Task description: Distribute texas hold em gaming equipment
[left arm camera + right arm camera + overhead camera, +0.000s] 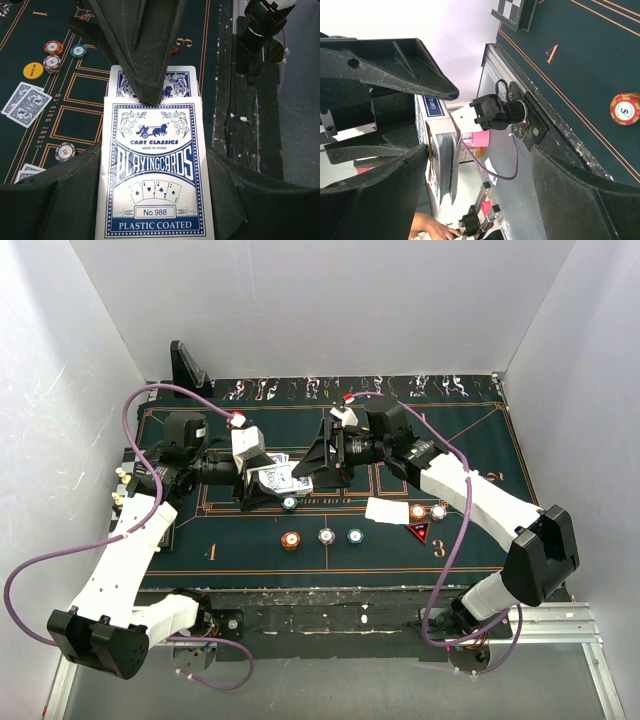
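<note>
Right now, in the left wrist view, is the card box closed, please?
No. The card box held in the left gripper is open at its far end, where a blue-backed card sticks out.

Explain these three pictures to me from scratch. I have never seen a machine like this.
The overhead view shows two white-and-black robot arms bolted at the near edge of a table, reaching over a dark green card mat. The other two pictures come from small cameras on each wrist, looking out past that arm's own claw. The left claw is shut on a blue-and-white playing card box, with a blue-backed card sticking out of its far end. The right claw stands open just beside it, holding nothing. On the mat lie round chips, a red triangular marker and a white card.
</note>
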Motion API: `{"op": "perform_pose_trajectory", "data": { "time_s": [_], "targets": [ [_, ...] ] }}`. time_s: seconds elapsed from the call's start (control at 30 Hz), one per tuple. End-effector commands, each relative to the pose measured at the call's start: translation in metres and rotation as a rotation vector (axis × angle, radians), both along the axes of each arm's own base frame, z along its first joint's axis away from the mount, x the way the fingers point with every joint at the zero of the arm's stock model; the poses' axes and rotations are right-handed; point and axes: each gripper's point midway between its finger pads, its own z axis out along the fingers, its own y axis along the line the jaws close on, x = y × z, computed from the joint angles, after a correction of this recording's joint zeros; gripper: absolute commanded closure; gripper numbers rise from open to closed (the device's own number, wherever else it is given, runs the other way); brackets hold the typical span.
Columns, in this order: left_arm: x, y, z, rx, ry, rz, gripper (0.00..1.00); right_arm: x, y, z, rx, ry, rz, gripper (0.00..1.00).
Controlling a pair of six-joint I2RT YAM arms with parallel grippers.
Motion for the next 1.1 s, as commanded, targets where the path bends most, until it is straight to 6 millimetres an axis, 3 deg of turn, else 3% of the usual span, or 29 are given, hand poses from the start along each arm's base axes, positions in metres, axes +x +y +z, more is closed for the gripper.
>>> {"op": "perform_pose_trajectory", "data": {
  "time_s": [0.0,0.27,0.43,0.7,1.07],
  "targets": [
    [-0.003,-0.002,0.015,-0.036,-0.054,-0.013,1.0,-0.005,0.01,0.031,0.087,-0.054,0.047,0.1],
    [-0.002,-0.002,0.014,-0.04,-0.055,-0.012,1.0,-0.01,0.006,0.033,0.097,-0.043,0.045,0.46],
    [-0.003,-0.002,0.014,-0.039,-0.057,-0.009,1.0,-0.01,-0.001,0.033,0.094,-0.043,0.026,0.61],
    [-0.004,-0.002,0.011,-0.037,-0.053,-0.01,1.0,-0.01,-0.016,0.031,0.109,-0.027,-0.006,0.7],
    [-0.002,-0.001,0.013,-0.038,-0.059,-0.003,1.0,-0.007,-0.039,0.029,0.096,-0.027,-0.054,0.73]
  ]
}}
